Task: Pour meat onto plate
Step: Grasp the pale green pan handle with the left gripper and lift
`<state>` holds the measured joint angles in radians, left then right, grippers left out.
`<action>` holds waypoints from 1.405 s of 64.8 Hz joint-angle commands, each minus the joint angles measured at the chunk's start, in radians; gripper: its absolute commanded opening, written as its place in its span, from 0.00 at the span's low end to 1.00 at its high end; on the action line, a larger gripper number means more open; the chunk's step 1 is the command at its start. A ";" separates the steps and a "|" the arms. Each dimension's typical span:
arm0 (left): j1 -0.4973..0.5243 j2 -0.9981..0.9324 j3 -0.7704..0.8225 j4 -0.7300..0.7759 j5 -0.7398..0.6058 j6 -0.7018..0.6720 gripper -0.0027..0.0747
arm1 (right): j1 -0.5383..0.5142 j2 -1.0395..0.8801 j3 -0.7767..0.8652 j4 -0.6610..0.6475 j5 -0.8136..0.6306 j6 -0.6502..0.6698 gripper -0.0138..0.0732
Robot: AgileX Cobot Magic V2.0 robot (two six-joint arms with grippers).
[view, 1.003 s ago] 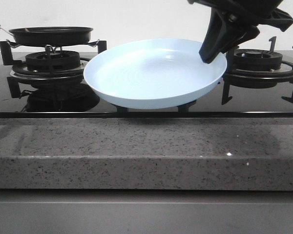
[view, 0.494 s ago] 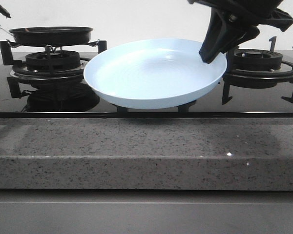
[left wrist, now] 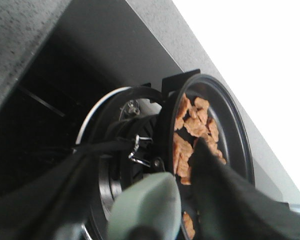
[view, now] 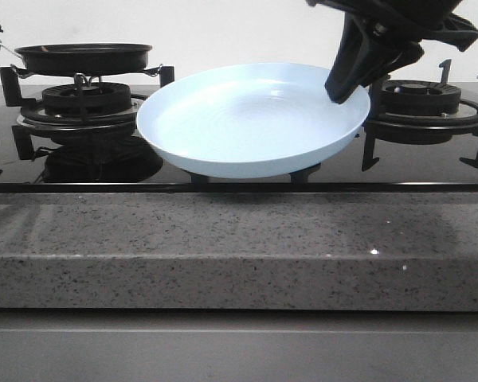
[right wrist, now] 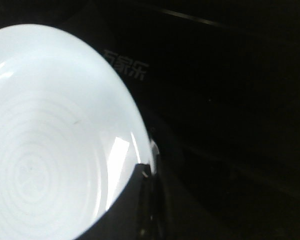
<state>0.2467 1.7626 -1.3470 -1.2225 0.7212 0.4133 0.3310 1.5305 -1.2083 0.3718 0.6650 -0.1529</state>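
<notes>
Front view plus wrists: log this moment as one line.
right pincer: shut on plate rim, held above stove | meat: in frying pan on left burner | left pincer: near pan handle, state unclear

Front view evenly lit; right wrist view dim, near fingers blurred in left one; plate (right wrist: 50,140) overexposed

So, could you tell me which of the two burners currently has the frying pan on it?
The left burner: the black frying pan holding the meat sits there; the right burner is bare.
</notes>
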 commanded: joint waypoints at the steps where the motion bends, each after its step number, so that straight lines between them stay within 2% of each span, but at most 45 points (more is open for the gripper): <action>1: 0.003 -0.046 -0.032 -0.057 0.014 0.002 0.42 | 0.000 -0.047 -0.023 0.022 -0.040 -0.007 0.08; 17: 0.003 -0.046 -0.032 -0.079 0.016 0.005 0.26 | 0.000 -0.047 -0.023 0.022 -0.040 -0.007 0.08; 37: 0.003 -0.049 -0.032 -0.084 0.035 0.045 0.01 | 0.000 -0.047 -0.023 0.022 -0.040 -0.007 0.08; 50: 0.003 -0.088 -0.032 -0.101 0.042 0.075 0.01 | 0.000 -0.047 -0.023 0.022 -0.040 -0.007 0.08; 69: 0.003 -0.252 -0.027 -0.101 0.042 0.141 0.01 | 0.000 -0.047 -0.023 0.022 -0.040 -0.007 0.08; 91: 0.003 -0.554 0.192 -0.209 0.046 0.284 0.01 | 0.000 -0.047 -0.023 0.022 -0.040 -0.007 0.08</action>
<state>0.2467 1.3171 -1.1746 -1.3261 0.7651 0.6635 0.3310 1.5305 -1.2083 0.3718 0.6650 -0.1529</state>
